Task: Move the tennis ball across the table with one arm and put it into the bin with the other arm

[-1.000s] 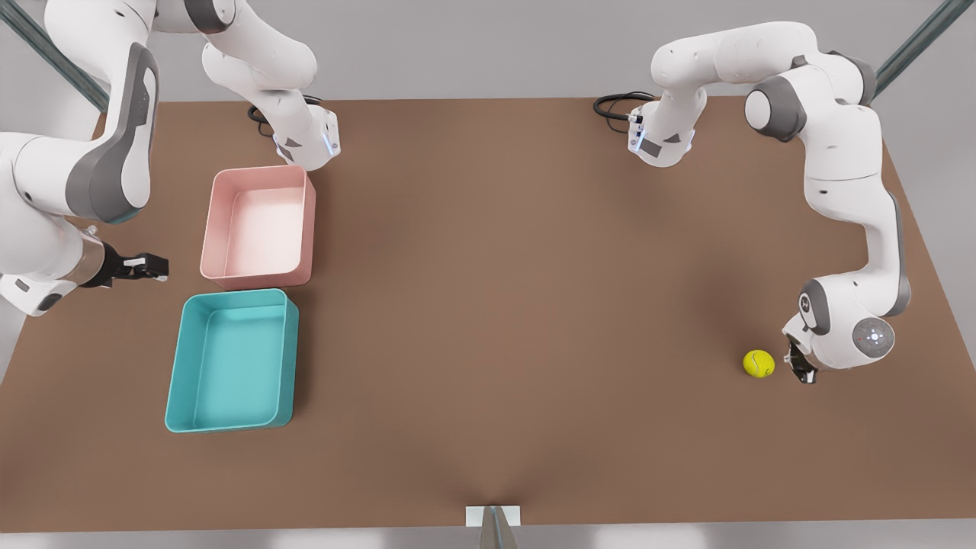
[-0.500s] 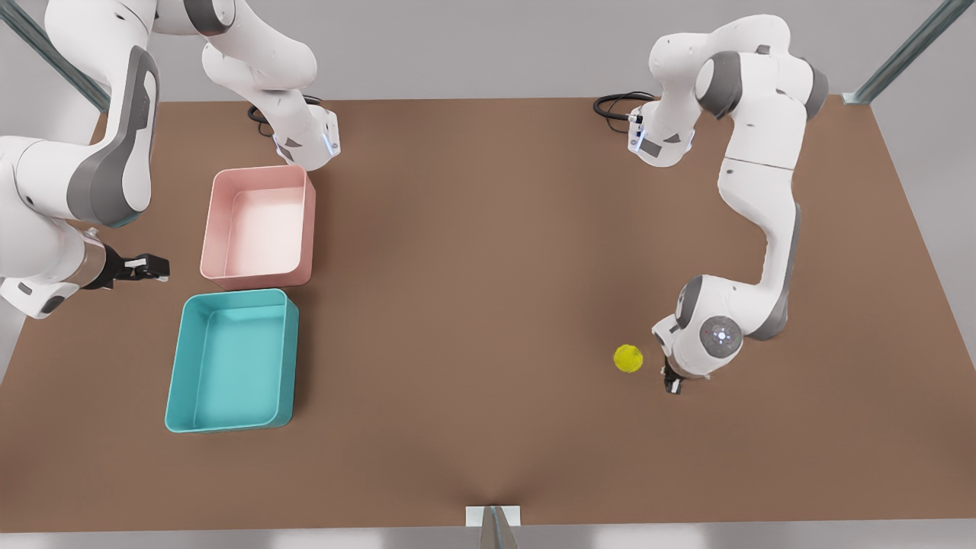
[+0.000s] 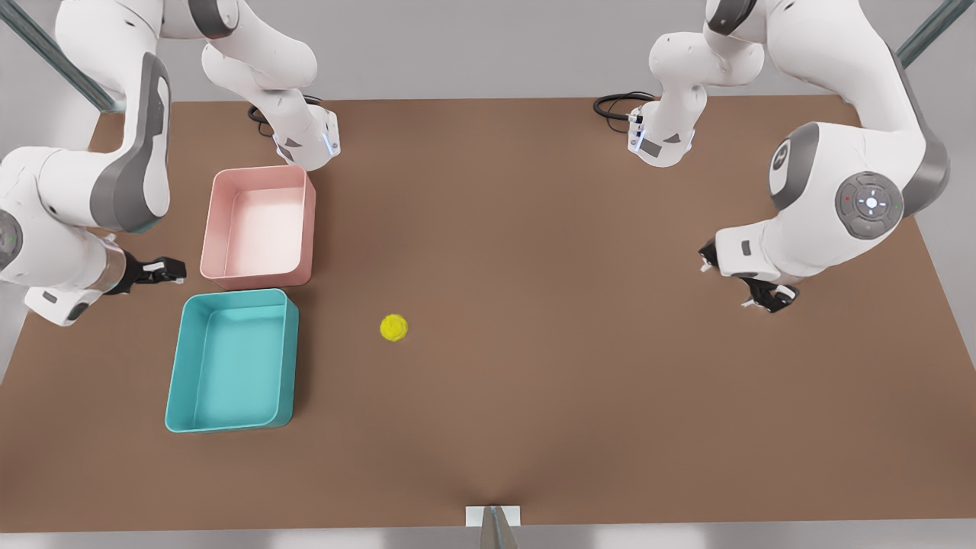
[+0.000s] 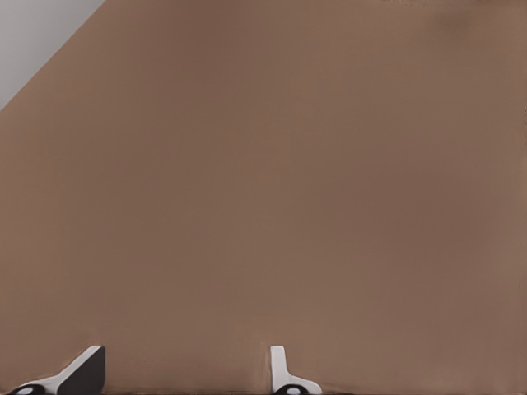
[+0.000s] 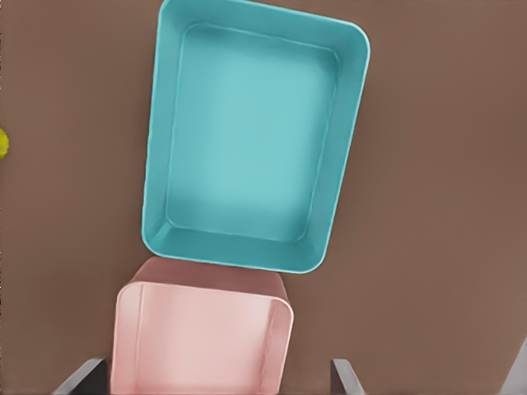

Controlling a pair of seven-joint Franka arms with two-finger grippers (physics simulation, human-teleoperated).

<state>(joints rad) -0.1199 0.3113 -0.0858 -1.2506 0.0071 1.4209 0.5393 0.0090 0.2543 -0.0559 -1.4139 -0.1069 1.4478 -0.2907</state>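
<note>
Tennis ball near teal bin

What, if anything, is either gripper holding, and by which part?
Nothing is held. The tennis ball lies free on the table near the bin; the left gripper and the right gripper are both open, apart from it.

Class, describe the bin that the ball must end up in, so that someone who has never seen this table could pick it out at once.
Start at the brown table and go to the front view's left, where two shallow trays lie end to end. The bin is the one nearer the camera, closest to the small yellow-green ball. It is teal, while its neighbour, the pink tray, is alike in shape.
</note>
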